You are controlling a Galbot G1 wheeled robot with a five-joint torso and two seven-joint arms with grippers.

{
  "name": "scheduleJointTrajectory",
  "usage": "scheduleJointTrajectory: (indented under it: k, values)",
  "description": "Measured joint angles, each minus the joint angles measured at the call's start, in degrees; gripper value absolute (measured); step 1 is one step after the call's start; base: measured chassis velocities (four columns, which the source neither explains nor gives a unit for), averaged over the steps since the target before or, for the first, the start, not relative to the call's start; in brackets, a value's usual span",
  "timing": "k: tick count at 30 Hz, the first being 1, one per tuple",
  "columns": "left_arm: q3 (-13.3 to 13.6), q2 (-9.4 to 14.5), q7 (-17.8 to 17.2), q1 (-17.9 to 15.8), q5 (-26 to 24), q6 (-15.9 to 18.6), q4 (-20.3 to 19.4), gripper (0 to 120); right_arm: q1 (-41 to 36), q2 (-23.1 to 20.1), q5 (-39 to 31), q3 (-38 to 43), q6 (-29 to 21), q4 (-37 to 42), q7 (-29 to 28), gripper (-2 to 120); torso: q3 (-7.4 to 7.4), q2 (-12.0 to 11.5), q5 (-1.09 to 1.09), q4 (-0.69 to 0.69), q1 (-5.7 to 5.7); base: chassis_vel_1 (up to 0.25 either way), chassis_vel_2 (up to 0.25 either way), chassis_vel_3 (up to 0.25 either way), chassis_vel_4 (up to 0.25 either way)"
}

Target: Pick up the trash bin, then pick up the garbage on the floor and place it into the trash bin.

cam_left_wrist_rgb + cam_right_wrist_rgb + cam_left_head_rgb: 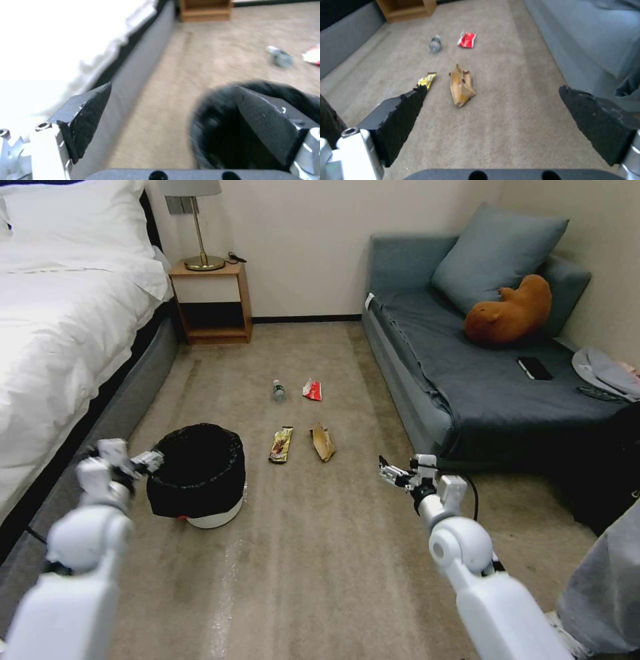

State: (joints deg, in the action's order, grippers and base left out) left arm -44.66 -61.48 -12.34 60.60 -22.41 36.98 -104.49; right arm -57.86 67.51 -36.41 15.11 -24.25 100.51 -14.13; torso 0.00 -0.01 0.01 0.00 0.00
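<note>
One trash bin [200,480] on the carpet, black liner and all. Four bits of garbage out there: one clear bottle [279,391], one red-and-white packet [312,390], one gold-brown wrapper [281,444], one tan paper scrap [323,442]. Two grippers up front, left gripper [137,460] and right gripper [393,474]. One nightstand [212,303], one lamp [200,227], one black phone [534,368].

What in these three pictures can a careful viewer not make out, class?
- Trash bin: its inside is lost in the dark liner in the head view; the left gripper's finger covers part of it in the left wrist view.
- Gold-brown wrapper: its near end is behind the right gripper's finger.
- Bottle: label print too small.
</note>
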Motion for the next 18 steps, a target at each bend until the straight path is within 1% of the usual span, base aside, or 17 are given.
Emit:
scheduleJointTrajectory:
  k: [1, 2, 3, 4, 5, 6, 7, 8, 9, 10, 12, 13, 14, 15, 17, 18]
  values:
    - [-0.45, 1.03, -0.37, -1.11, -1.01, 0.8, 1.15, 97, 1.51, -1.0, -1.85, -0.86, -1.19, -0.66, -0.69, 100, 0.0, 0.0, 0.07, 0.0, 0.0, 0.0, 0.0, 0.0, 0.0]
    - [-0.45, 1.03, -0.37, -1.11, -1.01, 0.8, 1.15, 97, 1.51, -1.0, -1.85, -0.86, -1.19, -0.66, -0.69, 100, 0.0, 0.0, 0.07, 0.0, 0.0, 0.0, 0.0, 0.0, 0.0]
    - [-0.25, 1.5, -0.37, -1.63, -1.88, 1.25, 2.36, 97, 3.63, -2.39, -4.36, -2.0, -2.86, -1.58, -1.64, 100, 0.01, 0.0, 0.0, 0.0, 0.01, 0.0, 0.0, 0.0, 0.0]
    - [0.07, 1.58, -0.32, -1.64, -2.09, 1.26, 3.0, 97, 5.35, -3.52, -6.33, -2.91, -4.17, -2.31, -2.44, 100, 0.01, 0.0, -0.09, 0.01, 0.01, 0.0, 0.0, 0.0, 0.0]
    - [0.07, 1.58, -0.32, -1.64, -2.09, 1.26, 3.0, 97, 5.35, -3.52, -6.33, -2.91, -4.17, -2.31, -2.44, 100, 0.01, 0.0, -0.09, 0.01, 0.01, 0.0, 0.0, 0.0, 0.0]
    - [0.35, 1.6, -0.28, -1.65, -2.17, 1.23, 3.54, 97, 7.03, -4.61, -8.35, -3.85, -5.48, -3.03, -3.18, 100, 0.0, 0.0, -0.01, 0.0, 0.0, 0.0, 0.0, 0.0, 0.0]
    - [0.35, 1.6, -0.28, -1.65, -2.17, 1.23, 3.54, 97, 7.03, -4.61, -8.35, -3.85, -5.48, -3.03, -3.18, 100, 0.0, 0.0, -0.01, 0.0, 0.0, 0.0, 0.0, 0.0, 0.0]
    - [0.63, 1.51, -0.27, -1.67, -2.32, 1.14, 4.23, 97, 9.0, -5.91, -10.72, -4.94, -7.04, -3.91, -4.1, 100, 0.0, 0.0, 0.03, 0.0, 0.0, 0.0, 0.0, 0.0, 0.0]
    - [1.0, 1.31, -0.15, -1.8, -2.65, 1.07, 5.03, 97, 11.01, -7.16, -13.05, -6.0, -8.57, -4.75, -4.99, 100, 0.0, 0.0, -0.02, 0.0, 0.0, 0.0, 0.0, 0.0, 0.0]
    - [1.0, 1.31, -0.15, -1.8, -2.65, 1.07, 5.03, 97, 11.01, -7.16, -13.05, -6.0, -8.57, -4.75, -4.99, 100, 0.0, 0.0, -0.02, 0.0, 0.0, 0.0, 0.0, 0.0, 0.0]
    - [1.53, 1.13, -0.08, -2.29, -3.25, 0.96, 6.35, 96, 14.05, -9.13, -16.3, -7.65, -10.72, -6.13, -6.25, 100, 0.0, 0.0, -0.02, 0.0, 0.0, 0.0, 0.0, 0.0, 0.0]
    - [1.53, 1.13, -0.08, -2.29, -3.25, 0.96, 6.35, 96, 14.05, -9.13, -16.3, -7.65, -10.72, -6.13, -6.25, 100, 0.0, 0.0, -0.02, 0.0, 0.0, 0.0, 0.0, 0.0, 0.0]
    - [1.88, 1.08, 0.26, -2.51, -3.69, 0.94, 6.93, 96, 14.5, -9.25, -15.08, -8.77, -9.91, -8.33, -5.7, 100, -0.01, 0.01, -0.05, 0.01, 0.0, 0.0, 0.0, 0.0, 0.0]
    - [2.11, 1.05, 0.24, -2.66, -4.14, 0.95, 7.45, 95, 14.3, -9.06, -14.21, -9.49, -9.53, -9.67, -5.28, 100, 0.01, 0.0, 0.03, -0.01, 0.01, 0.0, 0.0, 0.0, 0.0]
    - [2.33, 0.96, 0.3, -2.88, -4.61, 1.01, 7.85, 95, 14.16, -8.77, -13.57, -9.83, -9.18, -10.2, -4.99, 100, 0.01, 0.0, 0.06, -0.01, 0.01, 0.0, 0.0, 0.0, 0.0]
    - [2.46, 0.84, 0.3, -3.18, -5.1, 1.09, 8.19, 95, 14.04, -8.55, -13.01, -10.03, -8.79, -10.39, -4.85, 100, -0.01, 0.01, -0.02, -0.01, 0.0, 0.0, 0.0, 0.0, 0.0]
